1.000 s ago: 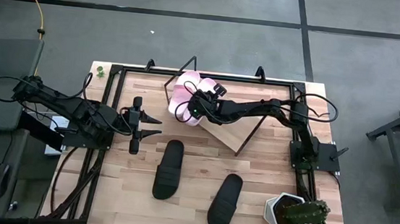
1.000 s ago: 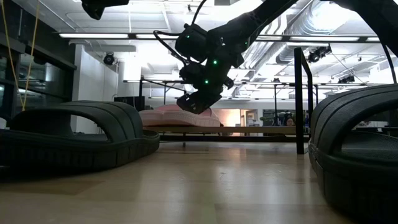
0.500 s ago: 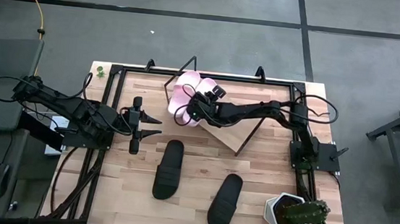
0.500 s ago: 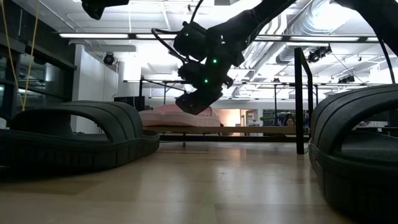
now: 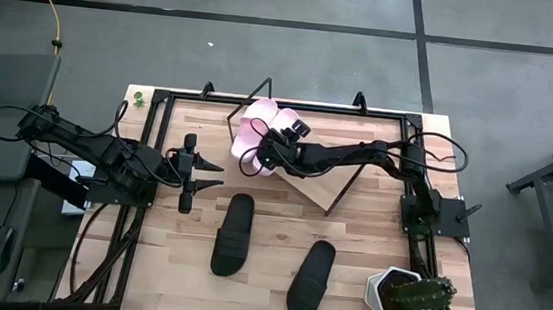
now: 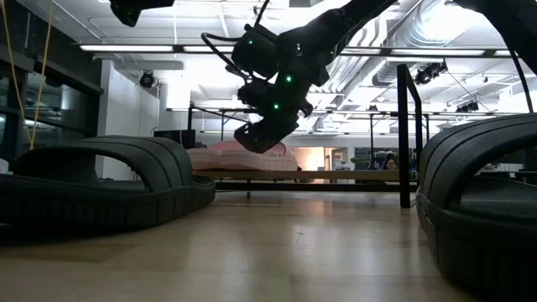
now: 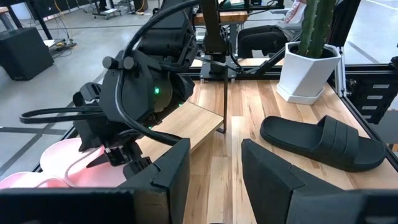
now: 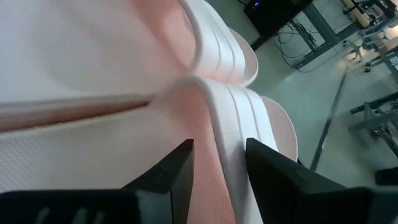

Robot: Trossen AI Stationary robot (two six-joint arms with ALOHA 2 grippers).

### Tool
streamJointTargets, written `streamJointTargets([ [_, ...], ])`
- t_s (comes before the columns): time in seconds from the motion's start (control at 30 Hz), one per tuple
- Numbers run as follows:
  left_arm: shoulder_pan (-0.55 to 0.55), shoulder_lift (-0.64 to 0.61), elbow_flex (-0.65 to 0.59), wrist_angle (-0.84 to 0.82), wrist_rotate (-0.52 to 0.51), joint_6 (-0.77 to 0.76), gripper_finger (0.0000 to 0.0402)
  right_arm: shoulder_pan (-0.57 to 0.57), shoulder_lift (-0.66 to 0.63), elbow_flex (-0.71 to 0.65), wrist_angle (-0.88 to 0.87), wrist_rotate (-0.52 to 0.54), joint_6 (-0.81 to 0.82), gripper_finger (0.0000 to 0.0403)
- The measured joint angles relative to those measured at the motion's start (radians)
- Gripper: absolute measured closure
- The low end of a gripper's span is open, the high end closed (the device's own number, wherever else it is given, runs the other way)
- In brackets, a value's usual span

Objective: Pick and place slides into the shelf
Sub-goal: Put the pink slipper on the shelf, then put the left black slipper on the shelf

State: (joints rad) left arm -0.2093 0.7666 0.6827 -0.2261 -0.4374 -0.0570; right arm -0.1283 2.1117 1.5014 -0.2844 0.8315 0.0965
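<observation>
Right gripper [image 5: 267, 152] reached out over the two pink slides [image 5: 255, 131] on the shelf [image 5: 306, 183], toward eleven o'clock of the tabletop [image 5: 370, 233]; finger spread not discernible from overhead. Left gripper [image 5: 212, 176] parked at nine o'clock, fingers apart and empty. Two black slides [image 5: 233, 234] flat at six o'clock, set apart from each other, the second [image 5: 311, 280] nearer a potted cactus [image 5: 407, 295] at five o'clock.

Level across the table: right gripper [image 6: 267, 132] hanging just above the pink slides [image 6: 242, 157], black slides [image 6: 101, 189] looming at both edges.

Left wrist: fingers [image 7: 168, 177] spread, nothing between; shelf board [image 7: 186, 124] tilted.

Right wrist: fingers [image 8: 177, 168] slightly parted, close over pink ribbed straps [image 8: 224, 118]; whether touching, cannot tell. No legible writing anywhere.
</observation>
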Motion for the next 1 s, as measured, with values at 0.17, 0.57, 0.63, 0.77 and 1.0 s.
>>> streamJointTargets([
  [0.17, 0.0, 0.0, 0.0, 0.0, 0.0, 0.0, 0.0273, 0.011, 0.0, 0.065, -0.038, -0.049, 0.01, 0.0268],
  [0.57, 0.0, 0.0, 0.0, -0.002, 0.0, 0.0, 0.0273, 0.075, 0.0, 0.208, -0.261, -0.111, 0.033, 0.0269],
  [0.63, 0.0, 0.0, 0.0, -0.003, 0.0, 0.0, 0.0273, 0.087, 0.0, 0.225, -0.319, -0.111, 0.046, 0.0269],
  [0.77, 0.0, 0.0, 0.0, -0.005, 0.0, 0.0, 0.0273, 0.111, 0.0, 0.254, -0.428, -0.131, 0.095, 0.0269],
  [1.0, 0.0, 0.0, 0.0, -0.009, 0.0, 0.0, 0.0273, 0.164, 0.0, 0.264, -0.505, -0.229, 0.135, 0.0269],
])
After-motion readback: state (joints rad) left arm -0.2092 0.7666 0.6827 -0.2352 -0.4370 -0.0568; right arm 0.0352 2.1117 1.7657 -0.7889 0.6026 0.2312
